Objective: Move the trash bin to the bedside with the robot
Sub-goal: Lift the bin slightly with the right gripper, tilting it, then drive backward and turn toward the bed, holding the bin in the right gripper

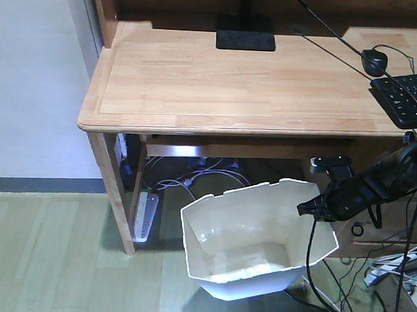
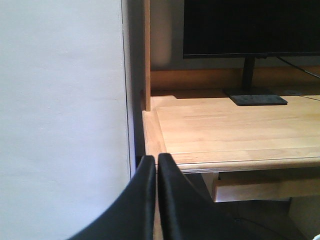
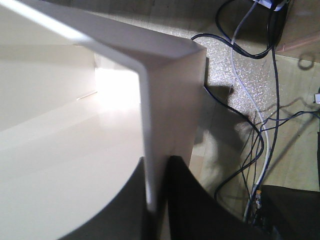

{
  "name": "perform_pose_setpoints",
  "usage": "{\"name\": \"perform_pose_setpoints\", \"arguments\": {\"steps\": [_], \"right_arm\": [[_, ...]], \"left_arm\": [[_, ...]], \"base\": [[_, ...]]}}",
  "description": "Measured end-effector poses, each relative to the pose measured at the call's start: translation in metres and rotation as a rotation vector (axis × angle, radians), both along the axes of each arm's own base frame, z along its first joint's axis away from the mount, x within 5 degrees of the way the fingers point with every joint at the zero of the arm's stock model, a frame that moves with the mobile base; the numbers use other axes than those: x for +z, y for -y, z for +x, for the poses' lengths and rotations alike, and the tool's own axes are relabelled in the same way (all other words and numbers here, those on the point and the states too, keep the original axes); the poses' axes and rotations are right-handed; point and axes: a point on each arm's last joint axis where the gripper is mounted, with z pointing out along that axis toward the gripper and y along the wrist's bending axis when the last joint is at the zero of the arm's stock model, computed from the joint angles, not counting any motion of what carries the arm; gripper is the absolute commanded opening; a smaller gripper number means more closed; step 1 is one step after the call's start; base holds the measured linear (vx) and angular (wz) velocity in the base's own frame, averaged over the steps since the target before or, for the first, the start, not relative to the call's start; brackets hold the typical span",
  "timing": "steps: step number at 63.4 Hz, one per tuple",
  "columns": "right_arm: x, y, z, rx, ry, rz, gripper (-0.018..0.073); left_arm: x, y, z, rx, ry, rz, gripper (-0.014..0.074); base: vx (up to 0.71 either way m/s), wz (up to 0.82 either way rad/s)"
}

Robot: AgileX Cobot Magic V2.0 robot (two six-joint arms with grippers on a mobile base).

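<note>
Trash bin (image 1: pixel 250 224), white with a cream interior and cut corners, is held mouth-up above the floor (image 1: pixel 49 259) just in front of the front edge of the light wooden desk (image 1: pixel 233 80), below the right half of that edge. Right gripper (image 1: pixel 313 207), on a slim black arm entering from the right edge of the front view, is clamped on the bin's right rim. The right wrist view shows one black finger inside the thin wall and one outside it, next to a corner fold. Left gripper (image 2: pixel 155 167) hangs free near the desk's front-left corner, its two fingers pressed together with nothing between them, facing the pale wall (image 2: pixel 60 100) and the desk top. On the desk, a monitor (image 2: pixel 250 25) stands on a dark flat base (image 1: pixel 246 33) at the back edge, and a black mouse (image 1: pixel 374 61) and a black keyboard (image 1: pixel 407 96) lie toward the right edge. Under the desk, a white power strip (image 1: pixel 146 215) leans beside the left leg, and loose cables (image 3: pixel 250 125) trail over the floor to the right of the bin.
</note>
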Motion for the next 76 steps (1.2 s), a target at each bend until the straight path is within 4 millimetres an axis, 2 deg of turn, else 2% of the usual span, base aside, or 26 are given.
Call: {"name": "perform_pose_setpoints", "arguments": {"steps": [43,76], "right_arm": [[0.0000,0.0010,0.0009,-0.003,0.010,-0.011,-0.0003],[0.0000,0.0013,0.0009,-0.004,0.010,-0.011,-0.0003]], "left_arm": [[0.0000,0.0000,0.0000,0.000,0.000,0.000,-0.0006],[0.0000,0.0000,0.0000,0.000,0.000,0.000,-0.0006]], "base": [[-0.02,0.08],[-0.09,0.45]]}}
